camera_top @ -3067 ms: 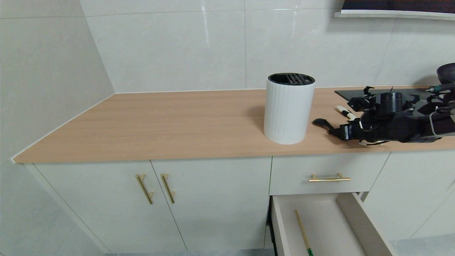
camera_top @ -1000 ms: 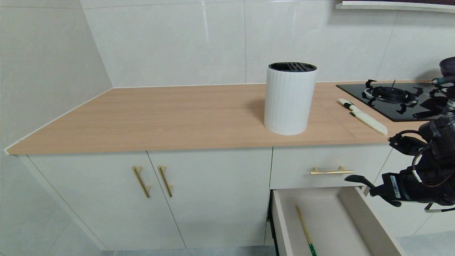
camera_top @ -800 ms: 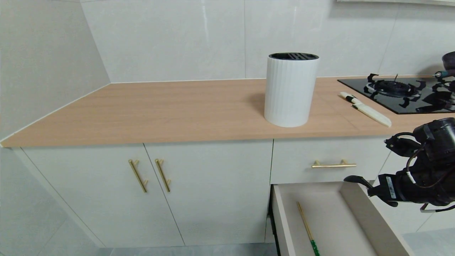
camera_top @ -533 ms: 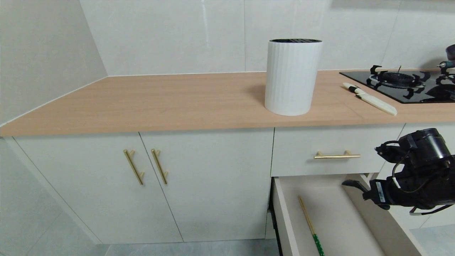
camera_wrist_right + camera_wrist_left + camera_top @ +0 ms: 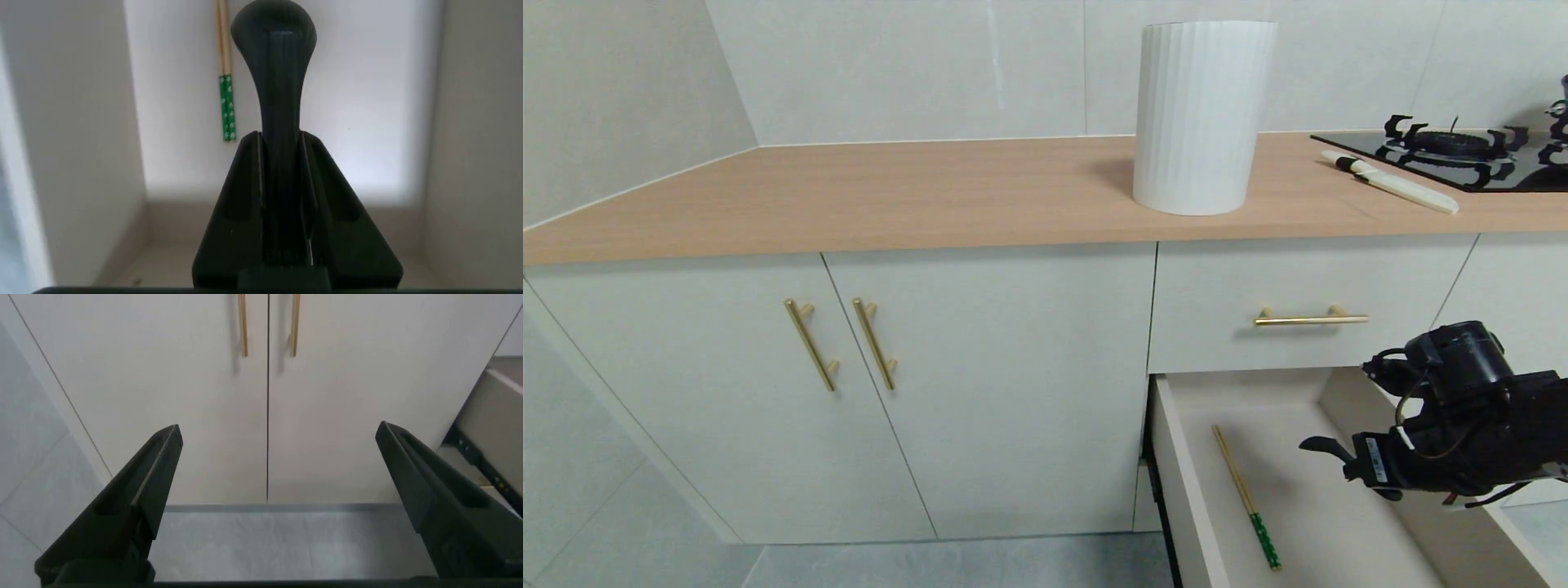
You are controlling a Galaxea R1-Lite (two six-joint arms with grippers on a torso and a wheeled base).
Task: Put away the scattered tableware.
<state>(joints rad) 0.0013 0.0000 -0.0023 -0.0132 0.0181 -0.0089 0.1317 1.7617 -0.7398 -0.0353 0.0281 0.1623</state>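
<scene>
On the wood table (image 5: pixel 849 196), along the tiled wall (image 5: pixel 915 65): white ribbed holder (image 5: pixel 1205 118) upright, pale knife (image 5: pixel 1388 182) flat to its right, just short of the black gas stove (image 5: pixel 1462 147). Under the table, two white cabinet doors (image 5: pixel 727 384) with gold handles (image 5: pixel 809 343) on the left. To the right is a shut drawer front (image 5: pixel 1217 302), below it an open drawer (image 5: pixel 1176 457). Grey floor (image 5: pixel 931 563) at the bottom.

Chopsticks (image 5: pixel 1245 506), green at the near end, lie in the open drawer near its left wall. Right gripper (image 5: pixel 1357 467) hangs over the drawer's right part, closed tight on a black utensil (image 5: pixel 1316 445) whose rounded end sticks out toward the left. Right wrist view: gripper (image 5: pixel 278 147) clamping the utensil (image 5: pixel 274 49), chopsticks (image 5: pixel 225 82) beyond it on the drawer (image 5: pixel 73 163) floor.

Left gripper (image 5: pixel 278 437) spread wide, holding nothing, facing the cabinet doors (image 5: pixel 163 392) low near the floor.

Stove right part cut off by the frame. The drawer's near end is also cut off. Part of the utensil sits inside the gripper, so I can't tell its type.
</scene>
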